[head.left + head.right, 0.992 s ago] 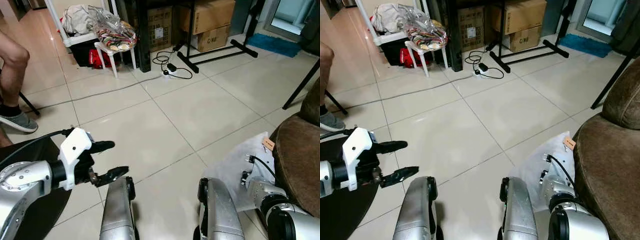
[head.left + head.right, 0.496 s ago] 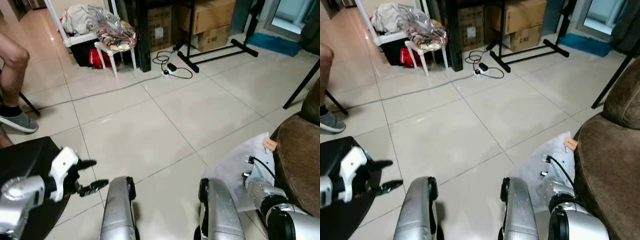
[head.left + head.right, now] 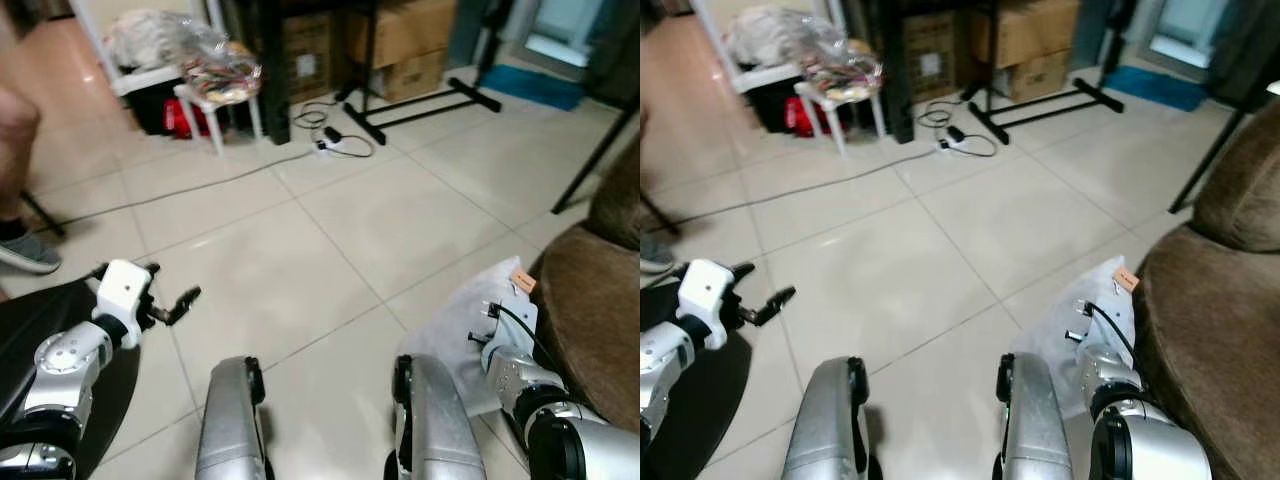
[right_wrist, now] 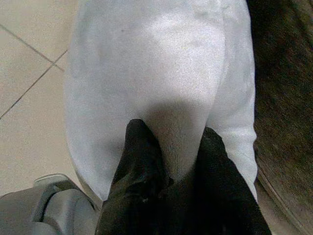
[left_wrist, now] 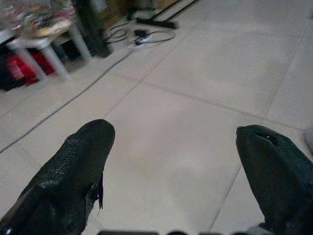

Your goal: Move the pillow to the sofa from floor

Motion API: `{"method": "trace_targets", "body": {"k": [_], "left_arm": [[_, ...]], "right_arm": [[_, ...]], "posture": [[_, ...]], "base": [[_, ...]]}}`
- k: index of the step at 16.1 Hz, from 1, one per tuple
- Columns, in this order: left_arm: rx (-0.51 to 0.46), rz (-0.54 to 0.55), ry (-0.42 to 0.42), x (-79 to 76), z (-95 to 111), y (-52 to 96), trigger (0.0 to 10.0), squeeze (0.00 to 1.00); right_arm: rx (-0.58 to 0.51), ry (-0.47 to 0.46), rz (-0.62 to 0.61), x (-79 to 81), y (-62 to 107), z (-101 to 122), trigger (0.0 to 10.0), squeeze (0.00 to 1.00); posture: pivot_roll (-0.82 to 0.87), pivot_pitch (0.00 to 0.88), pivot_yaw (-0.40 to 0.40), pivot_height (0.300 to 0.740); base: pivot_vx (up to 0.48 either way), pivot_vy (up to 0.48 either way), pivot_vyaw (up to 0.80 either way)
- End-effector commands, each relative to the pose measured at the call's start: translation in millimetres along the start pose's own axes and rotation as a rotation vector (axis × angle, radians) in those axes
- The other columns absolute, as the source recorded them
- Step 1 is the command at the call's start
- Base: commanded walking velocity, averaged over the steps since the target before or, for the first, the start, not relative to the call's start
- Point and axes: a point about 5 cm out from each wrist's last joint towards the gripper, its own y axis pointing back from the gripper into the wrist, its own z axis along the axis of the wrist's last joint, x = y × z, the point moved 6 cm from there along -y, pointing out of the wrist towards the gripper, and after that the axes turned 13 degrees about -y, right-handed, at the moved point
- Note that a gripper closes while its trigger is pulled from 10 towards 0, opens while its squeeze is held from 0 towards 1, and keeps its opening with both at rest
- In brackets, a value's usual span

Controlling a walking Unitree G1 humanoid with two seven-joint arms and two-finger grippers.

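The white pillow (image 3: 468,318) lies on the tiled floor against the brown sofa (image 3: 592,290) at my right. In the right wrist view my right gripper (image 4: 177,155) is shut on a pinched fold of the pillow (image 4: 161,63), with the sofa's brown fabric (image 4: 283,98) right beside it. My right wrist (image 3: 505,365) sits low over the pillow's near edge. My left gripper (image 3: 170,286) hangs low at the left, open with nothing in it; its two black fingers (image 5: 73,169) stand wide apart over bare tiles.
A person's leg and grey shoe (image 3: 25,250) are at the far left, above a black object (image 3: 30,335) on the floor. A white stool with bags (image 3: 215,80), a power strip with cables (image 3: 330,143), cardboard boxes (image 3: 410,30) and a black stand (image 3: 425,105) line the back.
My left arm has dropped and drawn back toward the left, its gripper still open. The right gripper has kept its hold on the pillow. The camera has shifted slightly.
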Motion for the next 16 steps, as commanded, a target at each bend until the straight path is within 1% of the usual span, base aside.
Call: {"method": "trace_targets", "body": {"k": [1, 2, 3, 4, 5, 6, 7, 8, 9, 10, 11, 12, 13, 16], "left_arm": [[-0.002, -0.061, -0.008, -10.1, -6.1, 7.4, 10.0, 0.00], [0.004, -0.073, -0.026, -10.3, -9.8, 9.9, 10.0, 0.00], [0.014, -0.094, -0.007, -13.7, -13.8, 9.7, 10.0, 0.00], [-0.048, -0.222, 0.004, -31.0, 0.7, 6.1, 10.0, 0.00], [-0.154, -0.413, -0.003, -61.4, 26.7, 7.5, 10.0, 0.00], [-0.185, -0.471, -0.004, -71.4, 34.6, 9.6, 10.0, 0.00], [-0.239, -0.554, -0.002, -85.0, 53.9, 14.0, 10.0, 0.00], [-0.274, -0.573, -0.011, -85.7, 70.4, 12.9, 10.0, 0.00], [-0.306, -0.558, -0.024, -78.0, 91.1, 5.4, 10.0, 0.00], [-0.315, -0.558, -0.023, -70.6, 106.5, -2.2, 10.0, 0.00], [-0.323, -0.563, -0.022, -68.3, 124.6, -11.7, 10.0, 0.00], [-0.336, -0.569, -0.025, -72.8, 142.1, -16.7, 10.0, 0.00], [-0.337, -0.574, -0.028, -80.7, 152.9, -13.3, 10.0, 0.00], [-0.310, -0.604, -0.018, -94.6, 157.3, 0.6, 10.0, 0.00]], "right_arm": [[-0.008, 0.005, 0.028, 8.1, 0.9, 1.2, 0.0, 0.00], [-0.005, 0.007, 0.031, 8.8, 1.1, -0.9, 0.0, 0.00], [-0.002, 0.008, 0.030, 8.6, 1.1, -2.6, 0.0, 0.00], [0.003, 0.013, 0.032, 8.4, 1.1, -4.5, 0.0, 0.00], [0.005, 0.019, 0.034, 9.0, 1.2, -5.0, 0.0, 0.00], [0.005, 0.020, 0.034, 9.2, 1.2, -4.9, 0.0, 0.00], [0.001, 0.021, 0.037, 9.9, 1.2, -3.4, 0.0, 0.00], [-0.002, 0.021, 0.040, 10.2, 1.2, -1.9, 0.0, 0.00], [-0.003, 0.020, 0.040, 10.0, 1.1, -1.2, 0.0, 0.00], [-0.004, 0.021, 0.040, 9.8, 1.1, -0.7, 0.0, 0.00], [-0.006, 0.021, 0.041, 9.6, 1.0, -0.4, 0.0, 0.00], [-0.006, 0.022, 0.042, 9.4, 1.0, -0.3, 0.0, 0.00], [-0.005, 0.024, 0.043, 9.2, 0.9, -0.4, 0.0, 0.00], [-0.007, 0.026, 0.054, 11.1, 1.0, 0.8, 0.0, 0.00]], "posture": [[0.13, 0.000, 0.028, 0.476], [0.13, 0.000, 0.017, 0.476], [0.13, 0.000, 0.010, 0.476], [0.13, 0.000, 0.007, 0.476], [0.11, 0.000, 0.005, 0.476], [0.11, 0.000, 0.005, 0.476], [0.11, 0.000, 0.006, 0.476], [0.10, 0.000, 0.008, 0.476], [0.10, 0.000, 0.008, 0.476], [0.10, 0.000, 0.008, 0.476], [0.10, 0.000, 0.006, 0.476], [0.10, 0.000, 0.006, 0.476], [0.10, 0.000, 0.004, 0.476], [0.10, 0.000, 0.004, 0.476]], "base": [[0.000, 0.000, 0.00], [0.000, 0.000, 0.00], [0.000, 0.000, 0.00], [0.000, 0.000, 0.00], [0.000, 0.000, 0.00], [0.000, 0.000, 0.00], [0.000, 0.000, 0.00], [0.000, 0.000, 0.00], [0.000, 0.000, 0.00], [0.000, 0.000, 0.00], [0.000, 0.000, 0.00], [0.000, 0.000, 0.00], [0.000, 0.000, 0.00], [0.000, 0.000, 0.00]]}}
